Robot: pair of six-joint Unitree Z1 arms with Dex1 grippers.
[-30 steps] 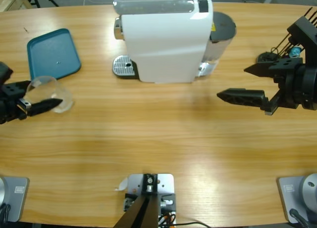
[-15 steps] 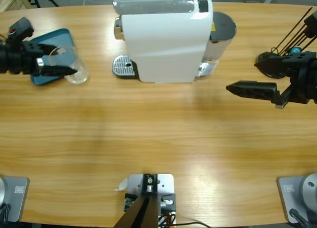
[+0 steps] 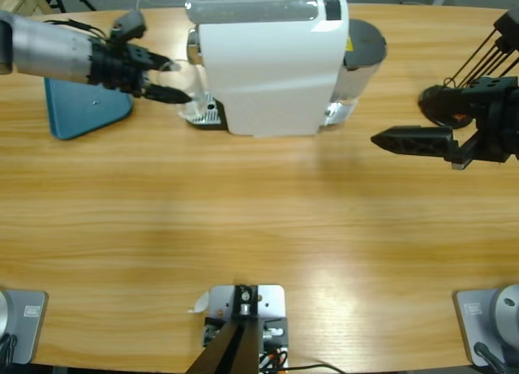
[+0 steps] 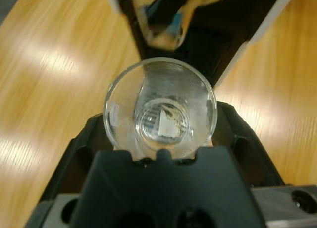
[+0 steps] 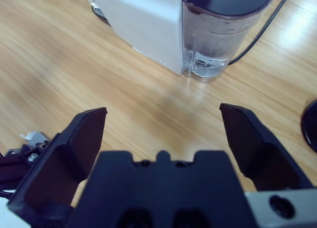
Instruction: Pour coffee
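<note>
A: Coffee isn't visible yet; the clear glass (image 4: pixel 161 112) looks empty, clamped in the left gripper (image 3: pixel 166 80) and held at the drip tray (image 3: pixel 203 110) of the white coffee machine (image 3: pixel 272 66).

B: So the step is placing the glass?

A: I'd judge so. Next it needs setting down squarely under the spout. The right gripper (image 3: pixel 405 140) hangs wide apart, holding nothing, right of the machine.

B: Any labels?

A: None readable.

overhead down, wrists close, shared coffee machine (image 3: pixel 272 66)
</note>
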